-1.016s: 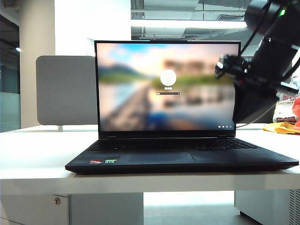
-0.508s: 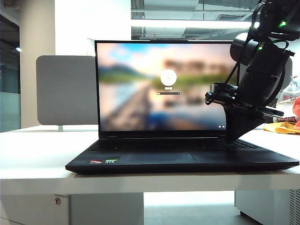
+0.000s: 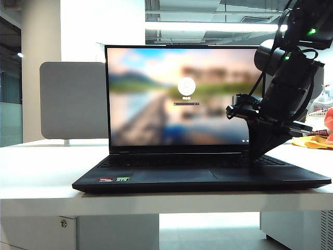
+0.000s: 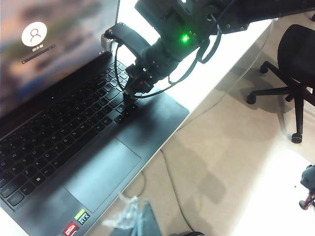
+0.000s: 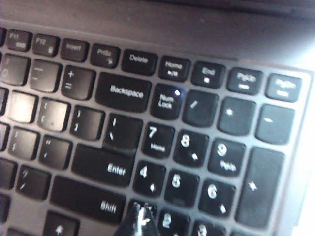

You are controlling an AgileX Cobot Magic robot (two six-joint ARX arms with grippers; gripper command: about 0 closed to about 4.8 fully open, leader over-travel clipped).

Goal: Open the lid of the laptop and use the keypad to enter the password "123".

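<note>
The large slim matte black laptop (image 3: 203, 177) sits on the white table (image 3: 36, 177) with its thin black-bezelled lid (image 3: 184, 96) raised upright, the screen showing a blurred landscape with a round user icon and a password field; a grey rounded-corner desk divider (image 3: 73, 101) stands behind it at about nine o'clock from the screen; small red and green stickers (image 3: 114, 179) mark the palm rest near the front edge. The right gripper (image 5: 140, 219), its fingers pressed together into one dark point, is down on the block of flat black number keys, the keypad (image 5: 197, 167), at the right end of the keyboard, its tip at the key just below the 4 and at nine o'clock from the 2; whether it presses the key I cannot tell; in the exterior view the right arm (image 3: 283, 99) slants down to that corner. The left gripper is out of the exterior view; its wrist camera looks down from above on the black touchpad (image 4: 101, 172) and the keyboard.
</note>
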